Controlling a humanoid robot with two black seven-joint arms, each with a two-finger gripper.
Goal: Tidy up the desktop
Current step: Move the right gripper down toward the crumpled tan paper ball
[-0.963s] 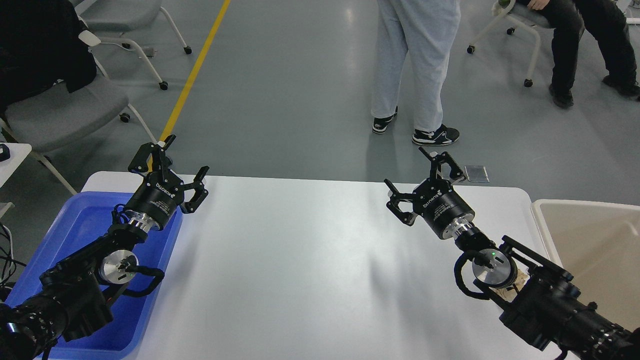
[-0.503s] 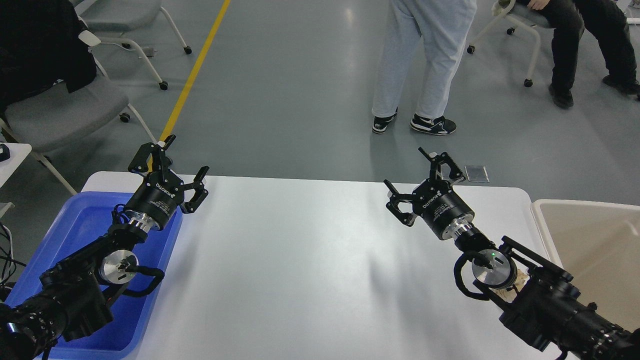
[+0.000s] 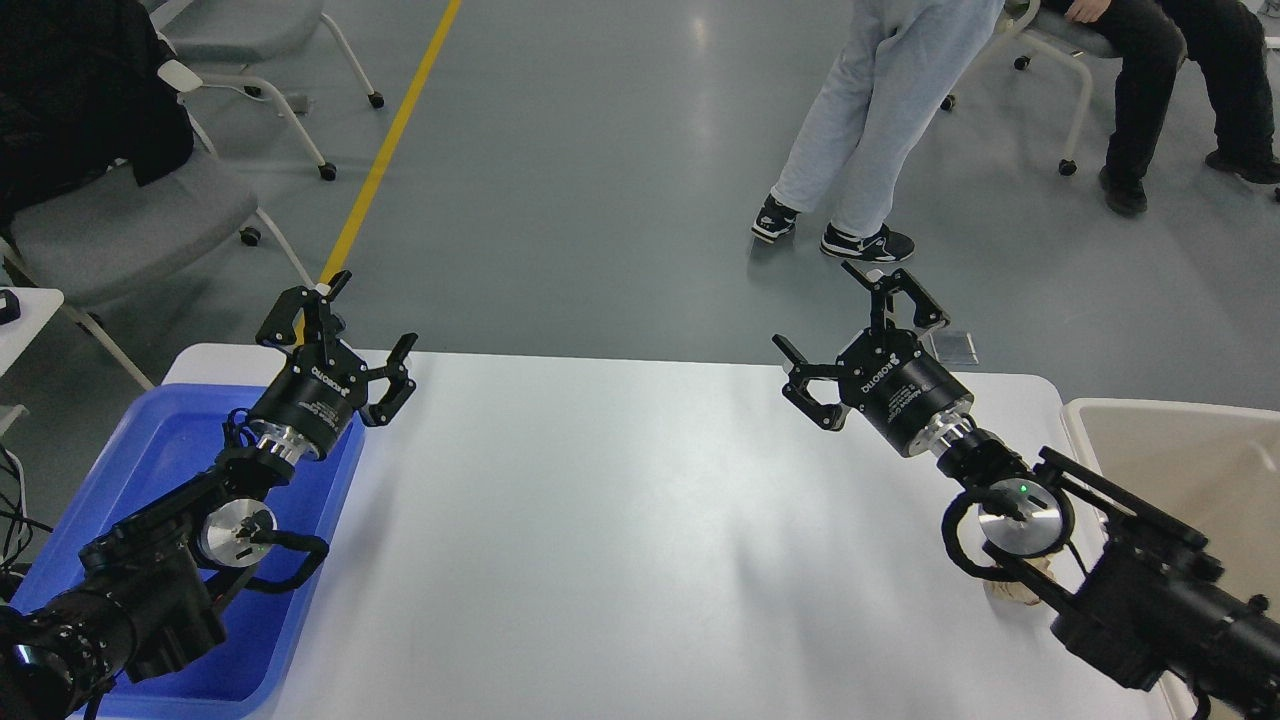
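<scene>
While both sets of fingers, left and right, stand spread and empty, the small beige object under the right arm at lower right of the table risks being knocked off.

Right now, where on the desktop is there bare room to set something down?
The desktop is bare between the left gripper and right gripper. The blue tray covers the left end, and a small tan object lies under the right arm by the beige bin.

Our left gripper and right gripper both point forward with fingers spread wide, arms raised.
</scene>
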